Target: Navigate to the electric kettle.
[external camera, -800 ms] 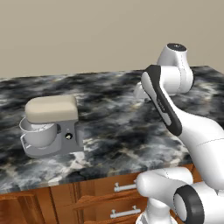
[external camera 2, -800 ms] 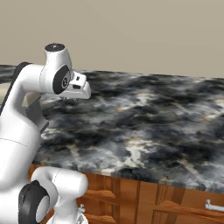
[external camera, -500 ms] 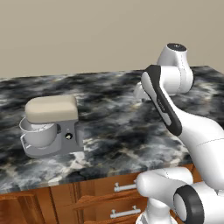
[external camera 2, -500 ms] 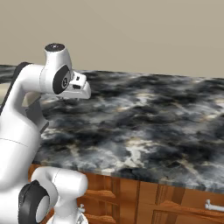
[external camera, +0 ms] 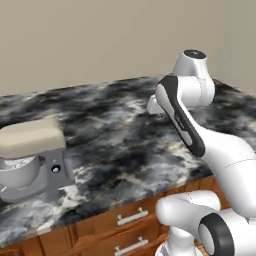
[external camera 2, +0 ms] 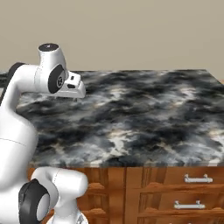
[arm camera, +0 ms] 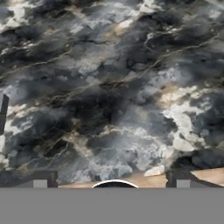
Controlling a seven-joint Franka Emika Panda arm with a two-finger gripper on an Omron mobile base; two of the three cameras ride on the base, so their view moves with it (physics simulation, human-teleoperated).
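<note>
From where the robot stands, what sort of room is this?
Most likely a kitchen, computer-rendered. A dark marbled stone counter runs along a plain beige wall, wooden drawers with metal handles sit beneath it, and a grey stand mixer with a beige head stands on top.

One grey stand mixer [external camera: 31, 157] with a beige head stands on the one dark marbled counter [external camera: 125, 145]. Below the counter edge, two drawer handles [external camera: 133, 217] show in the left base view and two, perhaps three, in the right base view [external camera 2: 197, 178].
</note>
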